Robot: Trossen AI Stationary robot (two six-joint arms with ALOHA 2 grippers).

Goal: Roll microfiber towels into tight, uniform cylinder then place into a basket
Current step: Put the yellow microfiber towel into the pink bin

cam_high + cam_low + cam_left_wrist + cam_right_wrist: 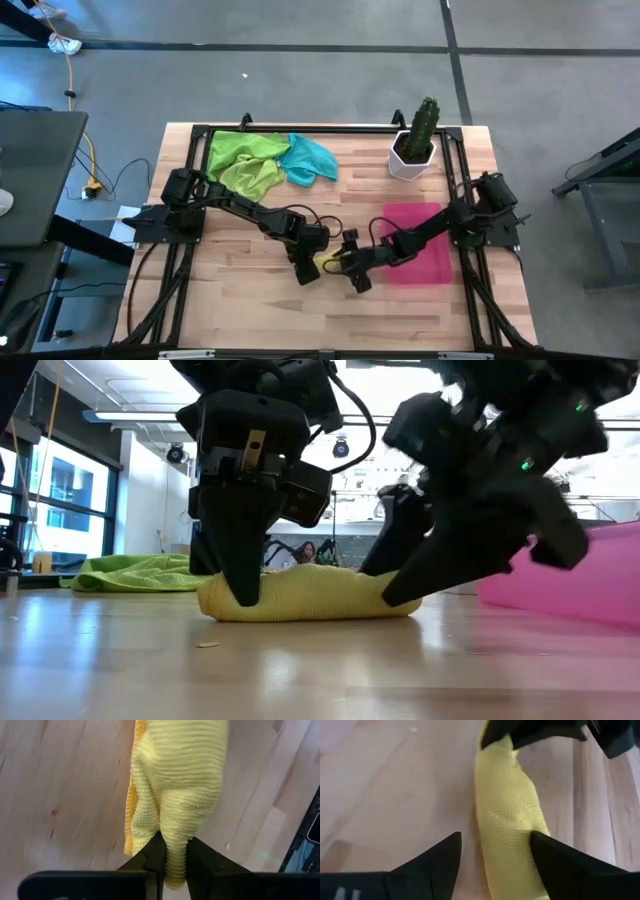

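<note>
1. Rolled yellow microfiber towel (305, 596) lies on the light wooden slatted surface (230, 300), near its front-centre, just left of the shallow pink-red translucent plastic basket (428, 262).
2. Left pincer (174, 865) is clamped on one end of the yellow roll; cloth pinched betw. both fingers.
3. Right pincer (495, 851) at the roll's other end, fingers spread wide, straddling part of the cloth, not gripping.
4. Two lime green microfiber towels (243, 160) & a teal one (311, 160) lie crumpled at the surface's back left, touching each other.
5. White pot w/ green cactus (414, 148) stands at back right, behind the basket.
</note>
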